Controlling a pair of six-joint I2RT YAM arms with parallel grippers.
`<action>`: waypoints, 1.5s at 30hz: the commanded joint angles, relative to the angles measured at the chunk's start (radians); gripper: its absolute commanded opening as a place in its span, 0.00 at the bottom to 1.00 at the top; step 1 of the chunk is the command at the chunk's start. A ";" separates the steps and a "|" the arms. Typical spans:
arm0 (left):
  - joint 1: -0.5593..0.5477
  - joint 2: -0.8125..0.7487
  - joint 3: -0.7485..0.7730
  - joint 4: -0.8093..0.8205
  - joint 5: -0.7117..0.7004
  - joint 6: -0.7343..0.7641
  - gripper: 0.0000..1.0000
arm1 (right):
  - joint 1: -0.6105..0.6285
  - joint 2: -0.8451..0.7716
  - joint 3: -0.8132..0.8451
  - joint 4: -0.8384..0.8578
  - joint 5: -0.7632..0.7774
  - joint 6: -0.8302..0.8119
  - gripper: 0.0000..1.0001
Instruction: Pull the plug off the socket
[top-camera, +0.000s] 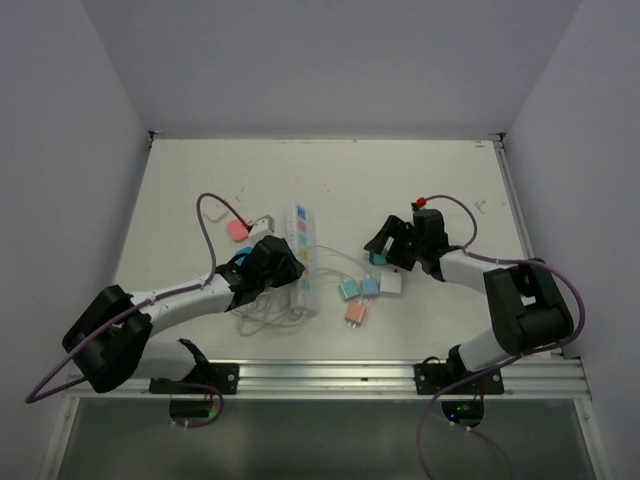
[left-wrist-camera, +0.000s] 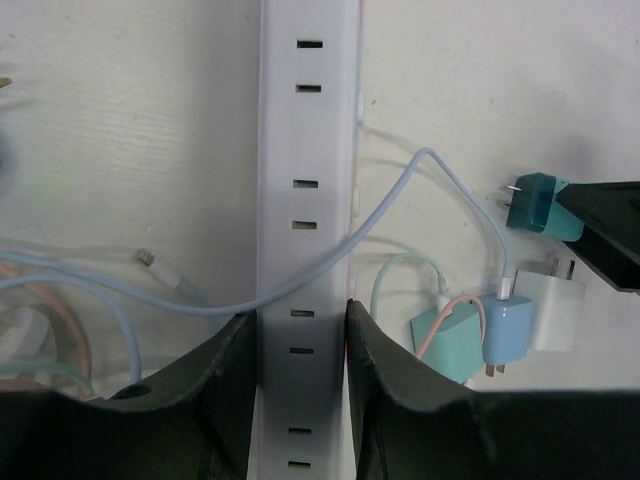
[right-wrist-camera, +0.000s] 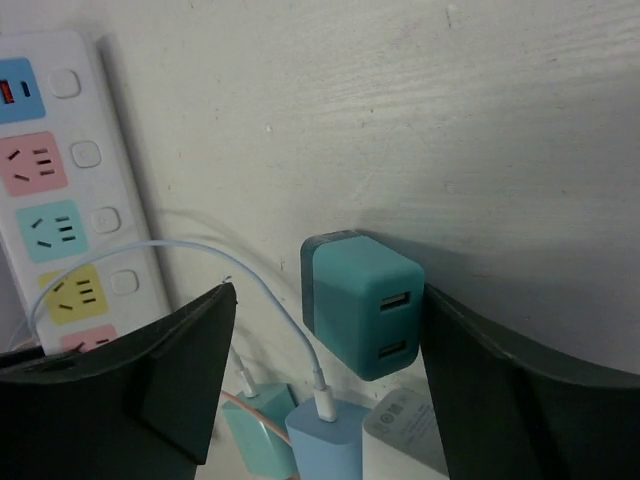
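Teal plug out of the strip, socket pinned by the left arm.
The left gripper (left-wrist-camera: 300, 320) is clamped on the long sides of the glossy white socket (left-wrist-camera: 305, 200), centre-left on the scuffed table (top-camera: 440, 180), with a pale blue cable (left-wrist-camera: 380, 200) draped across it. The right gripper (right-wrist-camera: 330, 292) has its jaws open around the teal plug (right-wrist-camera: 362, 305), a matte cube with two USB ports, apart from the strip. Only the left wrist view shows its prongs. A blue cube (left-wrist-camera: 510, 330), a white cube (left-wrist-camera: 552, 312) and a mint cube (left-wrist-camera: 447, 340) crowd just beside it.

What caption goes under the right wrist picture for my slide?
Open right gripper straddling the unplugged teal plug, near the power strip.
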 joint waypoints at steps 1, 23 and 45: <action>0.001 0.078 0.050 0.010 0.044 0.084 0.00 | -0.026 -0.053 -0.025 -0.019 -0.035 -0.016 0.82; 0.003 0.558 0.467 0.219 0.378 0.172 0.19 | -0.032 -0.618 0.160 -0.550 0.225 -0.251 0.99; 0.030 0.071 0.479 -0.276 -0.002 0.348 1.00 | -0.032 -0.765 0.368 -0.826 0.393 -0.355 0.99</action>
